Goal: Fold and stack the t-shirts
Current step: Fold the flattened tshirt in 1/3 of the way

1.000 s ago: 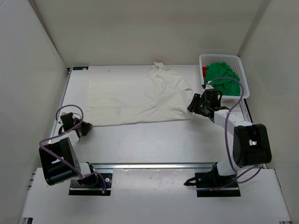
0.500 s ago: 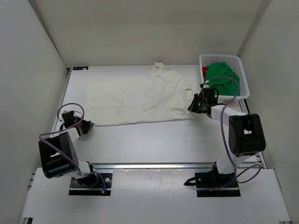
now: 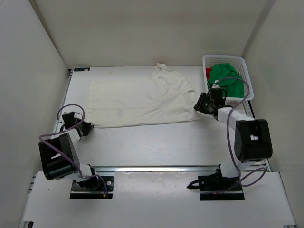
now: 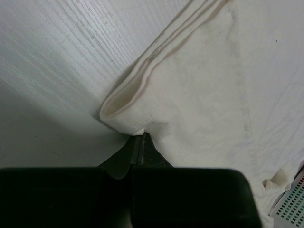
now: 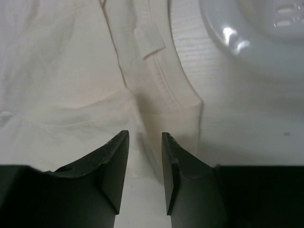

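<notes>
The cream-white t-shirt (image 3: pixel 137 99) lies spread flat on the table. My left gripper (image 3: pixel 88 126) is at its near left corner. In the left wrist view the jaws (image 4: pixel 137 141) are closed together, pinching the folded hem corner of the cream shirt (image 4: pixel 209 85). My right gripper (image 3: pixel 198 105) is at the shirt's near right corner. In the right wrist view it (image 5: pixel 142 140) is open, its fingers straddling the edge of the cream cloth (image 5: pixel 61 71) just above the table. The green t-shirt (image 3: pixel 227 76) and the red t-shirt (image 3: pixel 208 71) lie bunched in the basket.
The white mesh basket (image 3: pixel 223 57) stands at the back right, just beyond my right gripper; its edge shows in the right wrist view (image 5: pixel 256 33). White walls enclose the table on the left, back and right. The arm bases sit on the rail at the near edge.
My right gripper has shifted slightly right and back at the shirt's corner, and its arm has swung. My left gripper has barely moved.
</notes>
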Tool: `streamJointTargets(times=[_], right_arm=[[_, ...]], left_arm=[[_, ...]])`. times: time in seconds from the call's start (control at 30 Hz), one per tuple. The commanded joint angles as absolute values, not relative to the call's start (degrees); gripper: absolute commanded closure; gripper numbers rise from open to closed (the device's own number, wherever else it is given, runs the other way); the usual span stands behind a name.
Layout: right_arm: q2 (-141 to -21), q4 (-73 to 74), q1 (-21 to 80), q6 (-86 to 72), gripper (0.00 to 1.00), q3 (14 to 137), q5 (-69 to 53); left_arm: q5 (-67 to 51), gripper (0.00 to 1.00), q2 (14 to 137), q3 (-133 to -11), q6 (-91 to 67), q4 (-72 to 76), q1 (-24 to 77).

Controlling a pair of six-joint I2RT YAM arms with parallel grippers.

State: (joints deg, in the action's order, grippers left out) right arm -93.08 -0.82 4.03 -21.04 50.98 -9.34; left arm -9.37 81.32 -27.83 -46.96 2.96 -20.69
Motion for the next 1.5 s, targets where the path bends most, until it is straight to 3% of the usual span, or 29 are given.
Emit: streamJointTargets(times=[0.0,0.17,0.6,0.67,0.8,0.87,1.07,1.37,1.47], right_arm=[[-83.51,-2.62,3.78,-24.60,0.67,44.24,-7.20],[-79.80,-1.49,3.69,-24.96,0.65,39.29,-5.36],[-91.39,-8.61,0.09,-25.67,0.66,40.69,-12.75],[-92.89,-8.00,0.35,-25.66,0.70,42.18,-12.57],[-94.39,-7.92,0.17,-26.37,0.96,42.89,-12.30],[-93.17,-7.12,0.09,-27.94,1.00,41.49,-10.99],[-85.79,-3.00,2.37,-30.93,1.00,35.26,-6.24],[-63.84,5.95,0.09,-32.61,1.00,20.66,-8.00],[-56.80,12.03,-1.84,-33.57,1.00,19.95,-10.18]], left_arm=[[-7.91,1.00,81.21,-29.27,-46.05,1.58,-20.92],[-8.52,1.00,81.47,-29.35,-46.23,1.67,-20.74],[-7.30,1.00,82.09,-30.15,-46.32,2.02,-20.04],[-7.12,1.00,82.35,-30.41,-46.14,1.76,-20.04],[-6.59,1.00,82.79,-31.72,-45.71,0.88,-19.60],[-5.89,1.00,82.36,-31.73,-44.92,0.00,-19.95],[-3.96,1.00,79.20,-31.65,-42.89,-4.91,-19.25],[-4.57,1.00,66.63,-26.29,-37.97,-15.11,-21.01],[-7.82,0.93,62.50,-23.13,-37.53,-17.40,-23.02]])
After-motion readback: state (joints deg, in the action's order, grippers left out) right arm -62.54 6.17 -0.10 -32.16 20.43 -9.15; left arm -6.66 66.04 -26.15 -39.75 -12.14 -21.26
